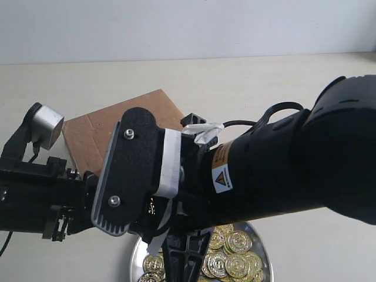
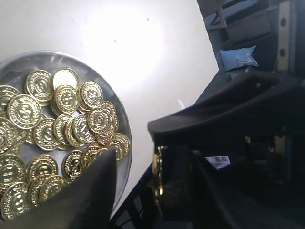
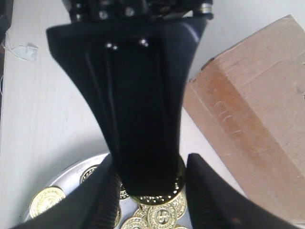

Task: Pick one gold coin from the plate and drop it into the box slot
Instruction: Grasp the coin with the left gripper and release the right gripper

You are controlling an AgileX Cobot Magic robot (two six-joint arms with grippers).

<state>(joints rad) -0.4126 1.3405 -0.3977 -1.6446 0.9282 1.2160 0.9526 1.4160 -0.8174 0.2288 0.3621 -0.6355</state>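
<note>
The silver plate (image 1: 136,254) holds several gold coins (image 1: 238,264). One gold coin (image 3: 159,198) is lifted above it. My right gripper (image 3: 150,160) has a finger on each side of its rim and looks shut on it. In the left wrist view this coin (image 2: 157,171) stands edge-on. My left gripper (image 2: 151,157) is open around it: neither finger touches the coin yet, and bare table shows between the coin and one finger (image 2: 95,191). The brown box (image 1: 94,132) lies behind the arms, also in the right wrist view (image 3: 252,105). Its slot is hidden.
My right arm (image 1: 282,170) crosses the scene and covers much of the box and the plate. The left arm (image 1: 35,200) reaches in from the left. The table edge (image 2: 209,81) runs past the plate, with dark clutter and a blue bag (image 2: 238,57) beyond.
</note>
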